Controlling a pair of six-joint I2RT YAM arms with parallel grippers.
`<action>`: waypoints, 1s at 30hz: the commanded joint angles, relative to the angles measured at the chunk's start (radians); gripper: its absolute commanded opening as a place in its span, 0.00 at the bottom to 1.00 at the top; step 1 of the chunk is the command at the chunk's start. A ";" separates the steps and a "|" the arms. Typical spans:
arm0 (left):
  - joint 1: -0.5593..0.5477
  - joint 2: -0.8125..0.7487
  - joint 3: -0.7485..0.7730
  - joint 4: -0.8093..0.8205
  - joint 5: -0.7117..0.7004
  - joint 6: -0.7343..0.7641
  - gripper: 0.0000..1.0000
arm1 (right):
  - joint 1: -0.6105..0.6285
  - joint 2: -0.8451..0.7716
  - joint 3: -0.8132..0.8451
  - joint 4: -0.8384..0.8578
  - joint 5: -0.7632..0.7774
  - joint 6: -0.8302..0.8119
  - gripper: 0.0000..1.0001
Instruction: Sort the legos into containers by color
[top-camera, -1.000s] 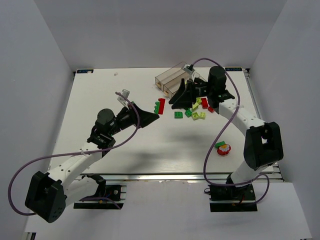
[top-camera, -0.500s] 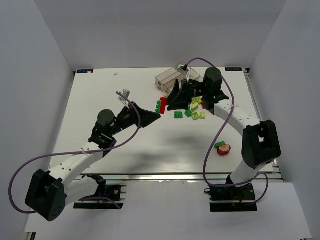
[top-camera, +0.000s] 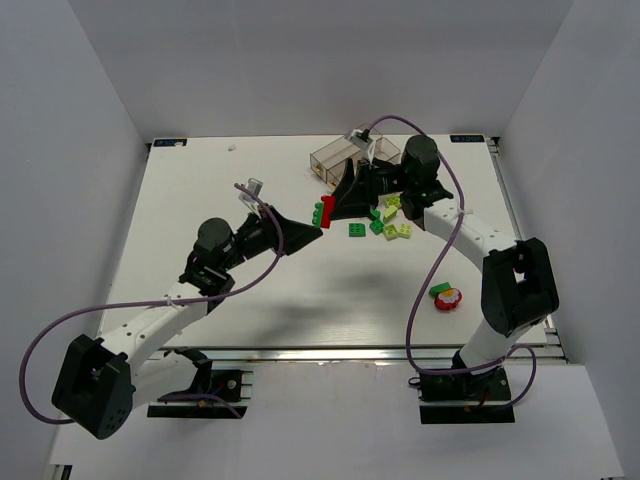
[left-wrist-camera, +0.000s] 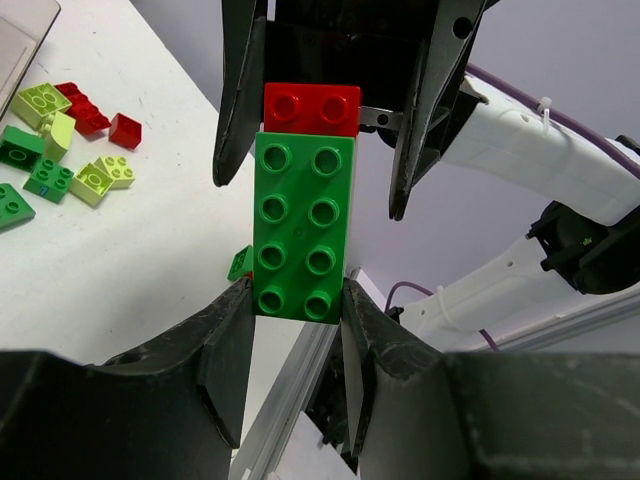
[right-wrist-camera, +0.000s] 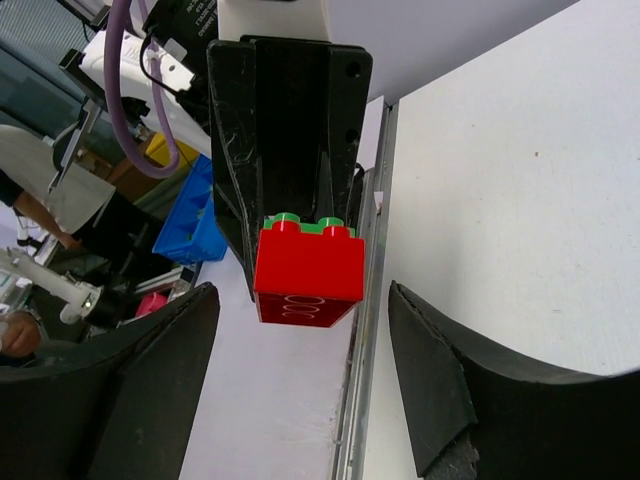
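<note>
Clamped in the left end effector (top-camera: 312, 229): long dark green eight-stud plastic brick (left-wrist-camera: 303, 225), gripped by its long sides at the near end, held up off the white worktop (top-camera: 200, 180). Stuck along its underside and jutting past its far end: long red plastic brick (left-wrist-camera: 311, 108). Straddling that red brick with the right end effector (top-camera: 338, 203), jaws apart, clear gap on both sides. Looks like a pull-apart step. Centre on the red brick only, keep pads off the green, close square on its flat sides. Then peel with a tilt rather than a straight tug; hold the left clamp firm. Behind, toward the far edge: clear plastic three-compartment tray (top-camera: 335, 158). Further right: loose green, lime and red bricks (top-camera: 392, 220), unsorted on the worktop.
</note>
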 joint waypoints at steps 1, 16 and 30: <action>-0.006 0.003 -0.003 0.019 -0.006 0.007 0.11 | 0.012 0.001 0.044 0.015 0.016 0.003 0.73; -0.006 -0.015 0.008 -0.025 -0.030 0.043 0.11 | 0.024 -0.002 0.027 -0.019 0.006 -0.024 0.33; 0.012 -0.081 0.022 -0.156 -0.118 0.122 0.08 | 0.000 -0.007 0.018 -0.018 -0.059 -0.028 0.00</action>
